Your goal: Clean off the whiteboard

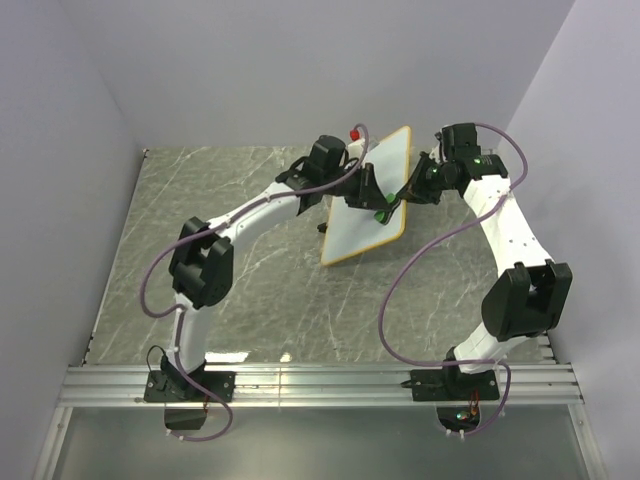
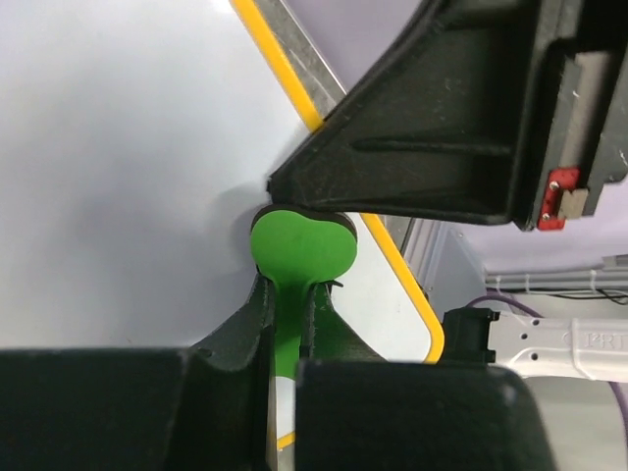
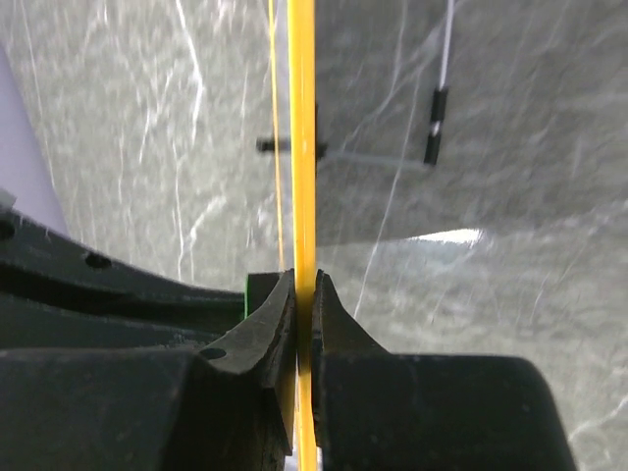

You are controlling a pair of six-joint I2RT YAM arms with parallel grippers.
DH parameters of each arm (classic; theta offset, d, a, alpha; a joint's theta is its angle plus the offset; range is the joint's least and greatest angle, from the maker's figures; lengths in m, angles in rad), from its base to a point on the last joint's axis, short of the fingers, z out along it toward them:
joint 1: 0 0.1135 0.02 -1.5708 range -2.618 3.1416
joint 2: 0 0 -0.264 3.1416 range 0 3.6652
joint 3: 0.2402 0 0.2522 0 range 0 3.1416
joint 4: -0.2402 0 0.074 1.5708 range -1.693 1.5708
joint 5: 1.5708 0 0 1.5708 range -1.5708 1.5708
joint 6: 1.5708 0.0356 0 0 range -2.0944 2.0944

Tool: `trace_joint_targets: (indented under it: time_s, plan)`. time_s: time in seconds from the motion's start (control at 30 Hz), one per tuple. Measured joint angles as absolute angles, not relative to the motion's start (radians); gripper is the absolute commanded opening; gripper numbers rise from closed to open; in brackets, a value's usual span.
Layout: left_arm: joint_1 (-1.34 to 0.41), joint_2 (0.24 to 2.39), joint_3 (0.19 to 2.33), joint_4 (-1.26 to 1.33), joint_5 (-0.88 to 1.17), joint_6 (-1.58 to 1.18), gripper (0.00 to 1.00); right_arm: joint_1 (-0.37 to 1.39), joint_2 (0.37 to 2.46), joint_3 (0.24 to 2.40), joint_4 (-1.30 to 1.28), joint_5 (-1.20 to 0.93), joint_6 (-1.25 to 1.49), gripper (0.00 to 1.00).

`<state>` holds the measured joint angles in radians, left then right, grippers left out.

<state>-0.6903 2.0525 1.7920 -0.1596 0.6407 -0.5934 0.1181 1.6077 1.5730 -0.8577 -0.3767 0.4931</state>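
The whiteboard [image 1: 355, 235], white with an orange-yellow rim, is lifted off the table and tilted. My right gripper [image 1: 408, 193] is shut on its right edge; the right wrist view shows the rim [image 3: 303, 118] edge-on, pinched in the gripper [image 3: 304, 294]. My left gripper [image 1: 378, 205] is shut on the stem of a small green eraser [image 1: 384, 213]. In the left wrist view the eraser's head [image 2: 302, 245] presses on the white face [image 2: 128, 147] near the rim, just beyond the left gripper [image 2: 291, 294]. No marks show on the visible face.
The grey marbled table [image 1: 230, 200] lies under the board, enclosed by pale walls. A small red object [image 1: 354, 131] sits behind the board's far corner. A black foot [image 1: 322, 228] sticks out at the board's left edge. The right arm's finger [image 2: 442, 128] looms just above the eraser.
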Motion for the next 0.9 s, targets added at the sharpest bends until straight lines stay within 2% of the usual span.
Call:
trace_joint_targets:
  time_s: [0.17, 0.27, 0.53, 0.9]
  plan:
    - [-0.648, 2.224, 2.052, -0.292, 0.723, -0.596, 0.00, 0.101, 1.608, 1.542, -0.768, -0.336, 0.512, 0.00]
    - [-0.609, 2.300, 2.146, -0.268, 0.666, -0.604, 0.00, 0.108, 1.592, 1.527, -0.789, -0.376, 0.527, 0.00]
    - [-0.499, 2.341, 2.110, -0.188, 0.593, -0.648, 0.00, 0.181, 1.496, 1.452, -0.892, -0.445, 0.503, 0.00]
    - [-0.519, 2.361, 2.117, -0.156, 0.587, -0.635, 0.00, 0.185, 1.502, 1.460, -0.933, -0.458, 0.513, 0.00]
